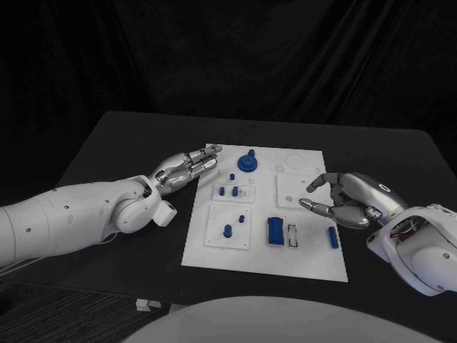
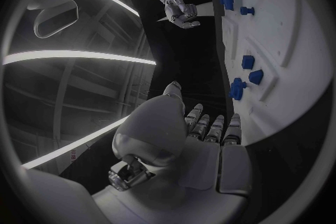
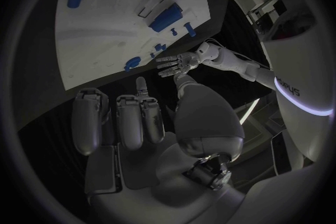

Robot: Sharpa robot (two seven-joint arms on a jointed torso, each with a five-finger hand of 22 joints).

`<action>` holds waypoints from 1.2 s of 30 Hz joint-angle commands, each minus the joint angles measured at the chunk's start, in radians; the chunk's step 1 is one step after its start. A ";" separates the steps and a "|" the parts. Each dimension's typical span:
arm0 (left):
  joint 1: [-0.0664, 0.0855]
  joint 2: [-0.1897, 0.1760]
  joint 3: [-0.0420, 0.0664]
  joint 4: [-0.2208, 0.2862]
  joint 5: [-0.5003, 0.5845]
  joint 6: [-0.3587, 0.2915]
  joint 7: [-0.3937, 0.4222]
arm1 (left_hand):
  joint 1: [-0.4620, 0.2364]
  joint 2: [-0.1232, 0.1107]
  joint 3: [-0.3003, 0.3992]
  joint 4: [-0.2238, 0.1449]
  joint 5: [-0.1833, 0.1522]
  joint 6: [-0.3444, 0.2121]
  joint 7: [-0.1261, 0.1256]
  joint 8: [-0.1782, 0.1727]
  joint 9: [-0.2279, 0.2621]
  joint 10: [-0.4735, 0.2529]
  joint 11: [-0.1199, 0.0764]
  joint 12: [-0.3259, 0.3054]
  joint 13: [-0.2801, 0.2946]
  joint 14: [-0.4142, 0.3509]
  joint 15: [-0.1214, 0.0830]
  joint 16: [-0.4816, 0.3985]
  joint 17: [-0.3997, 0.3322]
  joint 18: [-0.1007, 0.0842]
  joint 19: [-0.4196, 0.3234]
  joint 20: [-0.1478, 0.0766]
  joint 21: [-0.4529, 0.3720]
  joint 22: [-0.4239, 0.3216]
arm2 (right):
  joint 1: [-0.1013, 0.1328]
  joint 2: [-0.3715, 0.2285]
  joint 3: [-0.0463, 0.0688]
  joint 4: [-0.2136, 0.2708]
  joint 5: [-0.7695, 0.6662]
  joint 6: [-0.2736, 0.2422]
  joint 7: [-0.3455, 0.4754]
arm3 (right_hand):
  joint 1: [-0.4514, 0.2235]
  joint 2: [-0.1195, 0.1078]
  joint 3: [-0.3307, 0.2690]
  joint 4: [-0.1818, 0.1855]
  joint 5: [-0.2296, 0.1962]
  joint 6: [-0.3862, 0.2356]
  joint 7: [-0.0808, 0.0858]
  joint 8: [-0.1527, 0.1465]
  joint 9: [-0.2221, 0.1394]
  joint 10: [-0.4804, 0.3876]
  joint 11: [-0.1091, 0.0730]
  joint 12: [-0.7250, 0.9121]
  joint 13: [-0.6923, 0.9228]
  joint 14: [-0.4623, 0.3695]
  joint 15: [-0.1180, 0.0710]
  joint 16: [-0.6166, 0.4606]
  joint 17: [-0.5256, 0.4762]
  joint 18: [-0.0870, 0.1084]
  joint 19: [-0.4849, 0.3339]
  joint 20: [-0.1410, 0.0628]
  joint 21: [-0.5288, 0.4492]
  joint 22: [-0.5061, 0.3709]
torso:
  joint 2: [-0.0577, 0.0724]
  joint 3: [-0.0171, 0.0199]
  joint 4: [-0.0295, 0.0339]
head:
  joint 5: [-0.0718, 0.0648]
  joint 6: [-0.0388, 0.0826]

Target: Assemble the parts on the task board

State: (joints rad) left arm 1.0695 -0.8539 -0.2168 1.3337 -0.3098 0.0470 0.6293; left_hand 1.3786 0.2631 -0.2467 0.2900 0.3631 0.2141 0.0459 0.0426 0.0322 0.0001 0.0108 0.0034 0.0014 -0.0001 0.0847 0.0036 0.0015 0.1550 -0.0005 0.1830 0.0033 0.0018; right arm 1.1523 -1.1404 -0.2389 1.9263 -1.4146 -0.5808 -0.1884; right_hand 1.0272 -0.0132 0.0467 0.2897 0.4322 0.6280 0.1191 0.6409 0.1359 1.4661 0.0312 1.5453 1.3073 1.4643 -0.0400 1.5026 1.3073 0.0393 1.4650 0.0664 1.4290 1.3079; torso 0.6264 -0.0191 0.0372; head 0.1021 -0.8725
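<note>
2 silver hands, left (image 1: 184, 168) & right (image 1: 344, 201), flank flat white task board (image 1: 309, 259).

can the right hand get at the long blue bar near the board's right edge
Probably yes: the right hand hovers mostly closed just beside the long blue bar, holding nothing, and nothing lies between them on the task board.

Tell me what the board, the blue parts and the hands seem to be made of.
Board: probably matte white plastic, flat with shallow moulded recesses. Blue parts: likely plastic, uniform colour, dull surface. Left hand and right hand: silver, faintly shiny, so metal or metallic-coated plastic; I cannot tell which.
</note>
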 commanded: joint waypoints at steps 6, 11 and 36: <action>-0.001 0.001 0.001 0.014 0.005 -0.121 0.142 | -0.012 -0.003 -0.024 0.002 -0.018 -0.144 -0.107 -0.031 -0.020 0.000 -0.073 -0.003 -0.001 0.000 -0.078 -0.004 -0.001 0.022 0.000 -0.068 -0.003 -0.002 | 0.021 -0.028 -0.001 -0.005 0.184 0.191 -0.140 | 0.083 -0.001 0.039 -0.019 0.030 0.141 -0.027 -0.020 0.033 0.086 -0.017 0.010 0.238 0.075 -0.012 -0.003 0.116 -0.004 0.044 -0.008 0.006 0.217 | -0.001 0.0019 -0.0014 | -0.002 0.000; -0.001 0.003 0.001 0.014 0.005 -0.145 0.160 | -0.025 -0.003 -0.039 0.002 -0.053 -0.214 -0.227 -0.042 -0.032 0.000 -0.093 -0.003 -0.001 0.000 -0.088 -0.004 -0.001 0.015 0.000 -0.087 -0.003 -0.002 | 0.024 -0.031 -0.001 -0.021 0.183 0.235 -0.192 | 0.133 -0.011 0.027 -0.042 -0.209 0.221 -0.046 -0.045 0.069 0.105 -0.035 0.025 0.263 0.076 -0.029 -0.009 0.105 -0.009 0.054 -0.024 0.024 0.223 | -0.001 0.0017 -0.0020 | -0.008 0.000; -0.001 0.013 0.001 0.006 0.005 -0.102 0.129 | 0.010 0.009 -0.027 0.000 0.001 -0.183 -0.161 -0.035 -0.025 0.000 -0.009 -0.003 -0.001 0.000 -0.032 -0.004 -0.001 0.015 0.000 -0.031 -0.003 -0.002 | 0.023 -0.003 -0.006 -0.043 -0.125 0.352 -0.377 | 0.136 0.003 -0.021 -0.059 -0.116 0.167 -0.086 0.109 0.472 0.105 -0.070 0.025 0.263 0.077 -0.059 -0.008 0.102 -0.012 0.061 -0.053 0.038 0.227 | 0.000 0.0012 -0.0021 | -0.020 0.000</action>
State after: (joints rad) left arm 1.0694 -0.8435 -0.2168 1.3389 -0.3096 -0.0706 0.6741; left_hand 1.3790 0.2716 -0.2802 0.2910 0.3604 0.0323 -0.1210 0.0048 0.0067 -0.0002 -0.0069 0.0034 0.0009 0.0005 0.0468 0.0036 0.0009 0.1705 0.0014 0.1468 0.0033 0.0011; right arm 1.1754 -1.1444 -0.2444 1.8832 -1.4596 -0.2731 -0.5073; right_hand 1.1613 -0.0161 0.0313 0.2304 0.3169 0.8036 0.0321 0.7452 0.5960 1.4656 -0.0327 1.5683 1.3078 1.4666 -0.0934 1.4954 1.3073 0.0394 1.4655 0.0193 1.4608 1.3075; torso 0.6264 -0.0179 0.0362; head 0.0834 -0.8725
